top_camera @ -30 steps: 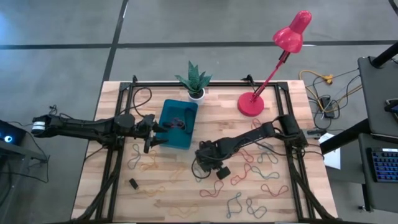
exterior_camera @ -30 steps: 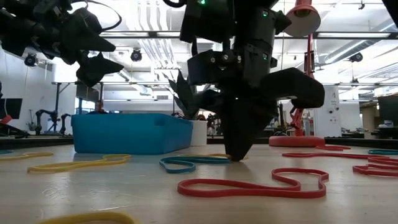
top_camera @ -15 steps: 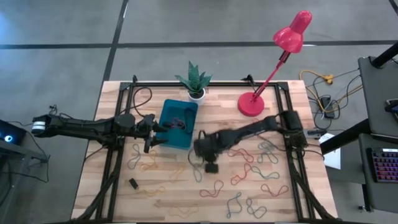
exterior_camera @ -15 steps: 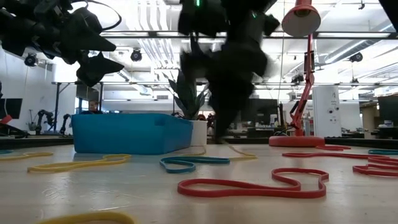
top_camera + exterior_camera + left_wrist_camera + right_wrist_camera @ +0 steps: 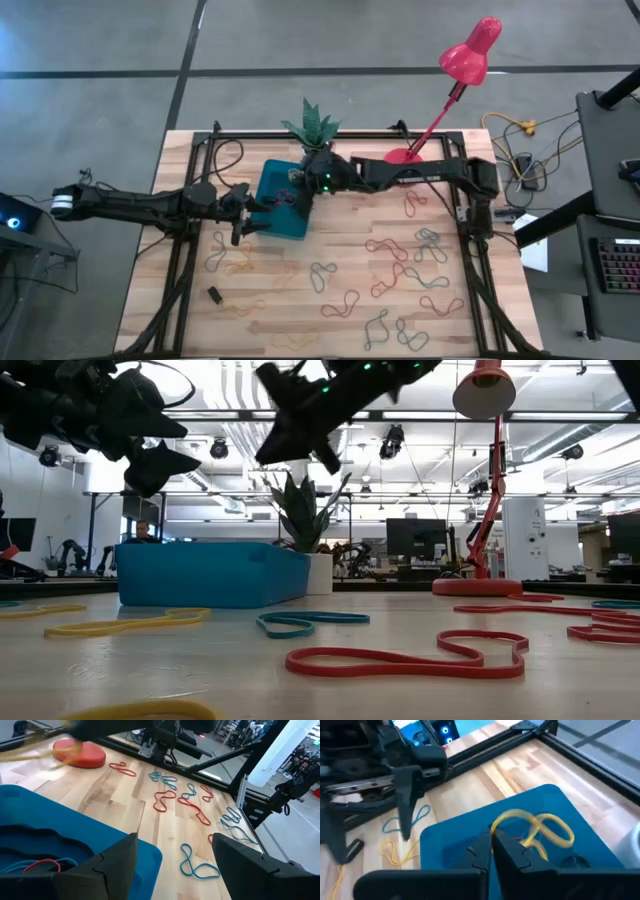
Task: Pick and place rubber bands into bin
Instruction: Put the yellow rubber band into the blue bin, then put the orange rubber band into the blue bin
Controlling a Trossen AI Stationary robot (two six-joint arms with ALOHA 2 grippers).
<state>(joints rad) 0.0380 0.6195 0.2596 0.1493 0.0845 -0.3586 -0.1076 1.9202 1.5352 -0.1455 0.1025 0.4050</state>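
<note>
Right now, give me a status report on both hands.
Right hand above the bin, shut on a yellow rubber band. Left hand open at the bin's edge. Nothing blocking.

Grey concrete floor (image 5: 300, 40) with dark seams; ceiling lights (image 5: 220, 448) overhead; monitor (image 5: 412, 538) behind table.

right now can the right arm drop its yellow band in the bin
Probably yes. The right tool hangs over the teal bin, shut on a yellow rubber band dangling above its floor. The left tool waits at the bin's side, not blocking.
</note>
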